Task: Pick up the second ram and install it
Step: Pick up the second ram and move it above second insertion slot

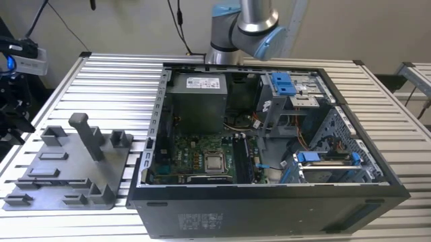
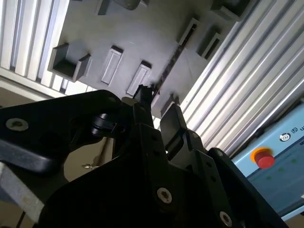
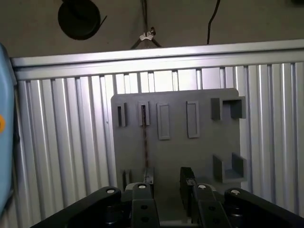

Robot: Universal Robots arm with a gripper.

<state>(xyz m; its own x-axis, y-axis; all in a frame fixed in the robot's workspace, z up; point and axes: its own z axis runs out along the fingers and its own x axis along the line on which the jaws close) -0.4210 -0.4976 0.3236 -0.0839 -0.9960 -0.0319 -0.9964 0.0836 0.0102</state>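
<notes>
Second ram (image 3: 144,137): you have it edge-on in a slot of the grey tray (image 3: 199,152), long axis leading straight ahead of the spread, empty gripper (image 3: 166,175), lined with one finger (image 3: 148,176), not the gap.

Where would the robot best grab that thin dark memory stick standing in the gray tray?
Probably pinch the second ram across its flat faces, mid-length, from above: it stands on edge in the gray tray, ends in slots, long sides free.
</notes>
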